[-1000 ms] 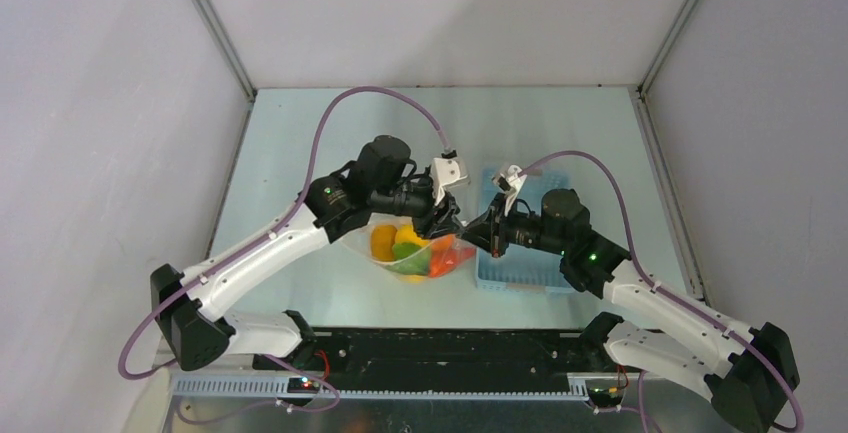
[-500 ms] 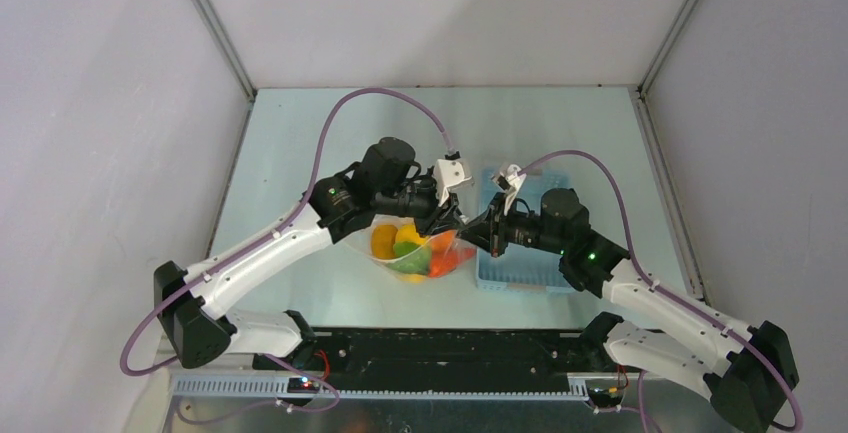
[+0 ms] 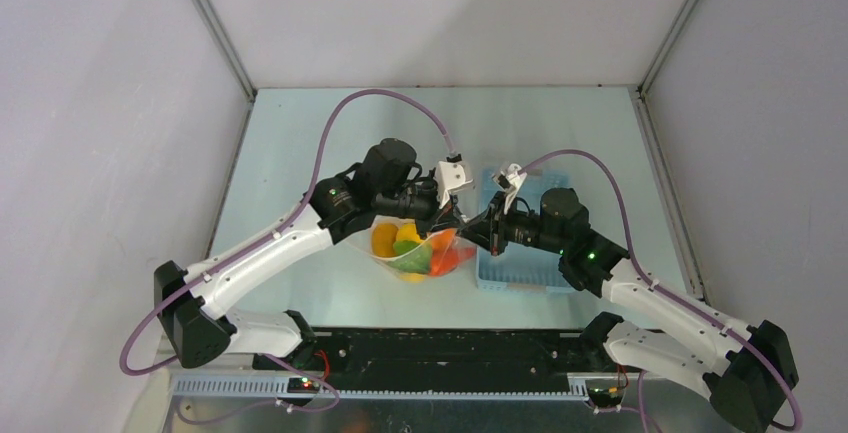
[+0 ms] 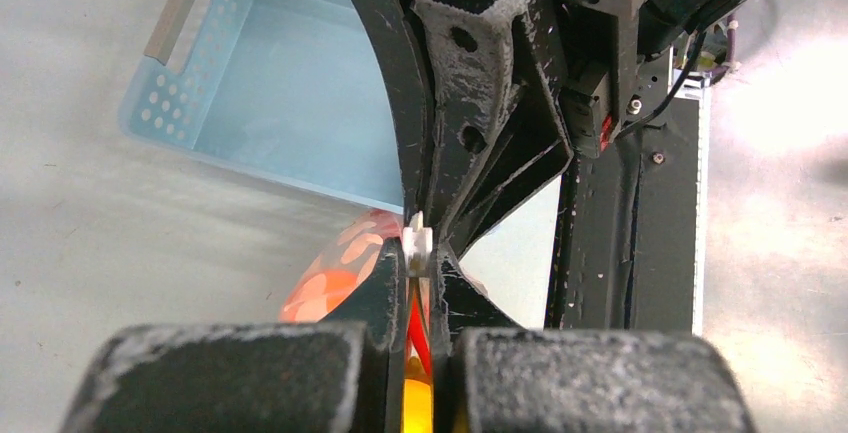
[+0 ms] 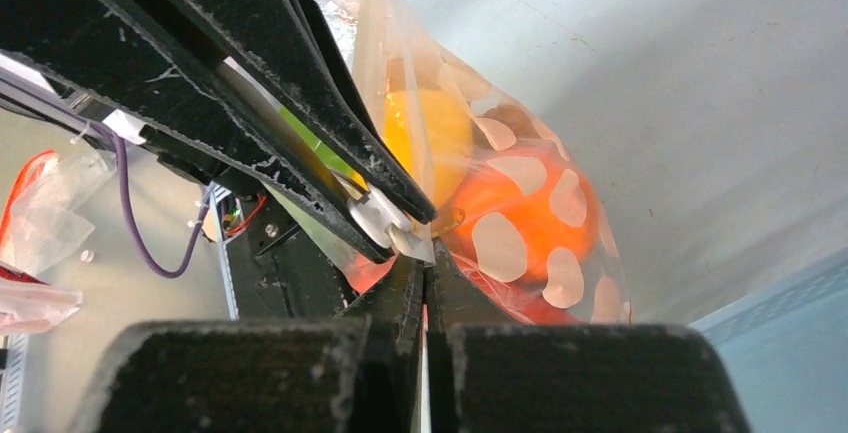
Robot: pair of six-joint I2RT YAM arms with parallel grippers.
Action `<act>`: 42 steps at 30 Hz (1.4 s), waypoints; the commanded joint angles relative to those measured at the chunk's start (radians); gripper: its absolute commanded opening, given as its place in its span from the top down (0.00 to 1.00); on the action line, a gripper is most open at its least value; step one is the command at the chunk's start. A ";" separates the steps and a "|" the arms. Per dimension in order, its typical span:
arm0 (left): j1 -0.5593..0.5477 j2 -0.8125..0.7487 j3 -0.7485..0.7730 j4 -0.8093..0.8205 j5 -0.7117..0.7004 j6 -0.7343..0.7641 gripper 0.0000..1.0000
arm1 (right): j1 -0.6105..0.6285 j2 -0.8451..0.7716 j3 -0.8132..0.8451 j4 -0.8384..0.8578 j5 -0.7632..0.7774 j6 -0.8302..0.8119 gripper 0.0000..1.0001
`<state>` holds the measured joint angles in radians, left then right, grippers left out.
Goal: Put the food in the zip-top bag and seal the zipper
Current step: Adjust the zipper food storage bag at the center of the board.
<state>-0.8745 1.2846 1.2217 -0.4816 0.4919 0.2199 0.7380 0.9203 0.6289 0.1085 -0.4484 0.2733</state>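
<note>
Now the left gripper point(image 4: 420, 268) pinches the zipper point(image 4: 418, 243), and the right gripper point(image 5: 425, 271), tip to tip with it, clamps the edge of the zip-top bag point(image 5: 540, 243); the bag, holding the food point(image 3: 384, 240), lies mid-table, just left of both.

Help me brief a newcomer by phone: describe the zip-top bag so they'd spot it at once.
On the pale table, look to the middle, where the left gripper and right gripper meet beside the light blue basket. The zip-top bag is below them in the top view: the only clear, white-dotted thing, bulging with yellow, orange and green food.
</note>
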 commanded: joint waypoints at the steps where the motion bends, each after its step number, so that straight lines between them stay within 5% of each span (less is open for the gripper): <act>1: -0.007 -0.030 0.012 -0.014 -0.001 0.017 1.00 | 0.000 -0.012 0.048 0.034 0.073 0.001 1.00; 16: -0.008 -0.120 -0.112 -0.014 -0.226 -0.039 1.00 | -0.020 -0.046 0.023 0.009 0.160 -0.036 1.00; 21: -0.008 -0.115 -0.104 -0.003 -0.194 -0.039 1.00 | -0.024 -0.052 0.005 0.055 0.051 -0.091 0.99; 23: -0.008 -0.114 -0.098 0.006 -0.156 -0.033 1.00 | -0.020 -0.050 0.002 0.058 -0.017 -0.185 0.87; 33: -0.008 -0.117 -0.070 0.025 -0.029 0.008 1.00 | -0.015 -0.028 0.003 0.054 -0.163 -0.474 0.67; 42: -0.010 -0.126 -0.063 0.019 0.025 0.029 1.00 | -0.014 -0.005 0.003 0.061 -0.255 -0.577 0.72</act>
<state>-0.8852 1.1954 1.1130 -0.4679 0.4725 0.2153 0.7223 0.9005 0.6262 0.1207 -0.6167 -0.2180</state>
